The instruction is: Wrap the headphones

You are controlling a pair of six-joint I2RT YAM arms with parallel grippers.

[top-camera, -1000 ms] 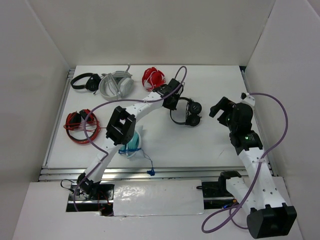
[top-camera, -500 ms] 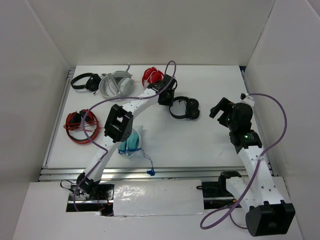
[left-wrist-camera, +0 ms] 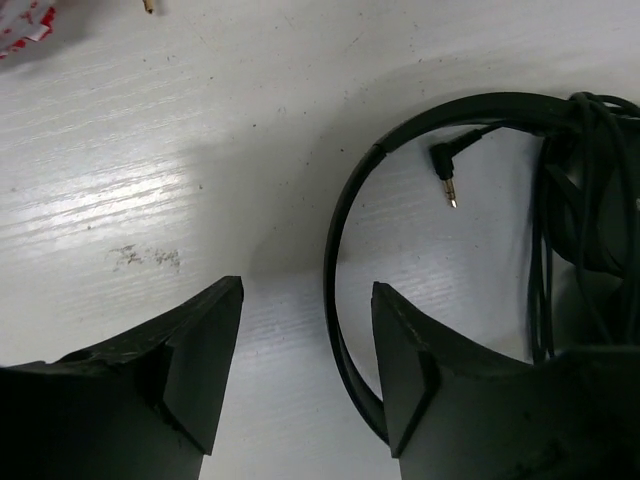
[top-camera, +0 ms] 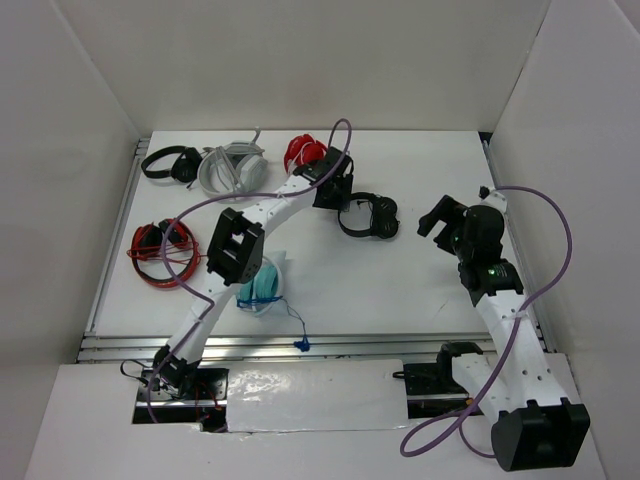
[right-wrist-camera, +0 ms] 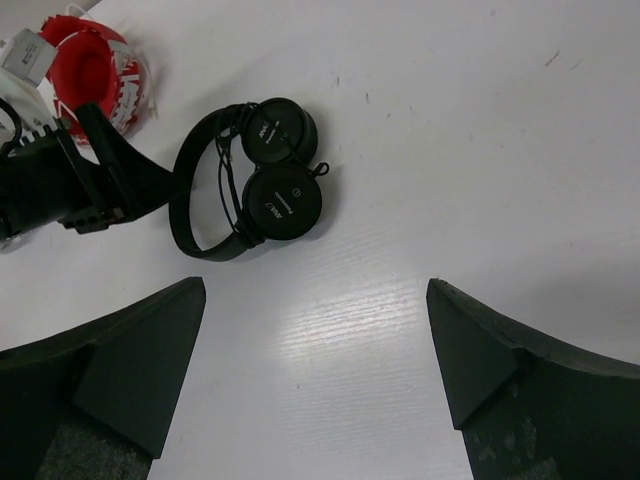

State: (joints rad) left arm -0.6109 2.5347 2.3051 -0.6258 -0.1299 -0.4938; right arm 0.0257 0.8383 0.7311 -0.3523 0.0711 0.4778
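Observation:
The black headphones (top-camera: 368, 215) lie flat on the white table near its middle, earcups side by side and the cable wound round them. My left gripper (top-camera: 333, 195) is at their left end, open. In the left wrist view the thin headband (left-wrist-camera: 338, 240) curves between the jaws of the left gripper (left-wrist-camera: 307, 290), close to the right finger (left-wrist-camera: 420, 380) and not clamped. The cable's plug (left-wrist-camera: 447, 182) rests inside the band's loop. My right gripper (top-camera: 440, 215) hovers open to the right; its view shows the headphones (right-wrist-camera: 272, 190) well ahead of the right gripper (right-wrist-camera: 316, 290).
Along the back left lie a red bundle (top-camera: 306, 154), white headphones (top-camera: 232, 170) and another black pair (top-camera: 165, 162). Red-and-black headphones (top-camera: 160, 250) sit at the left. A teal pair (top-camera: 262, 288) with blue cable (top-camera: 297, 325) lies under the left arm. White walls enclose the table.
The left gripper has opened and let go of the headband. The headphones lie flat on the table. The right arm has not moved.

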